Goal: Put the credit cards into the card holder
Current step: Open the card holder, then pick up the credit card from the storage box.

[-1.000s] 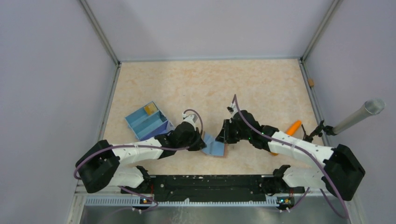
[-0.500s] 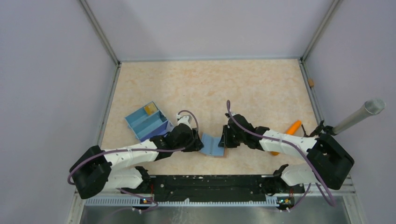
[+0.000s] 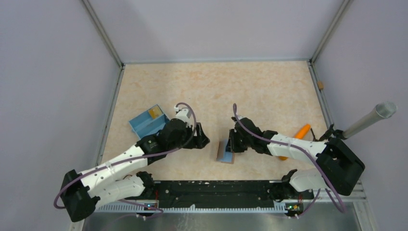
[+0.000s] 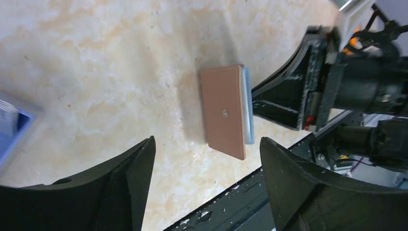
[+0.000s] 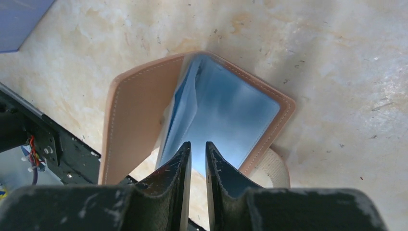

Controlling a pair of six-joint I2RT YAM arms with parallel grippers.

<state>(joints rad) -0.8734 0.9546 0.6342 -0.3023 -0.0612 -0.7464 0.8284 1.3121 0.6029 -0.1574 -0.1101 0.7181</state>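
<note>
The brown card holder (image 3: 224,152) stands half folded at the table's near middle. Its left flap (image 5: 130,120) is raised and its inside (image 5: 235,110) shows glossy light blue. A thin light blue sheet (image 5: 182,113), a plastic pocket leaf of the holder as far as I can tell, stands along the fold. My right gripper (image 5: 197,143) (image 3: 232,144) is shut to a thin slit, and its tips are over the near edge of the blue inside. My left gripper (image 4: 207,140) (image 3: 201,139) is wide open and empty, to the left of the holder (image 4: 223,110). A yellow-gold card (image 3: 155,112) lies in the blue box.
A blue box with compartments (image 3: 144,124) sits left of my left arm, and its corner (image 4: 14,127) shows in the left wrist view. An orange carrot-shaped object (image 3: 302,131) lies by my right arm. A grey tube (image 3: 370,119) juts in at the right, and a black rail (image 3: 216,190) runs along the near edge.
My left gripper opened, let go of the holder's left side and drew back to the left. The flat, open holder folded up, its left flap rising. The right gripper stayed at it.
</note>
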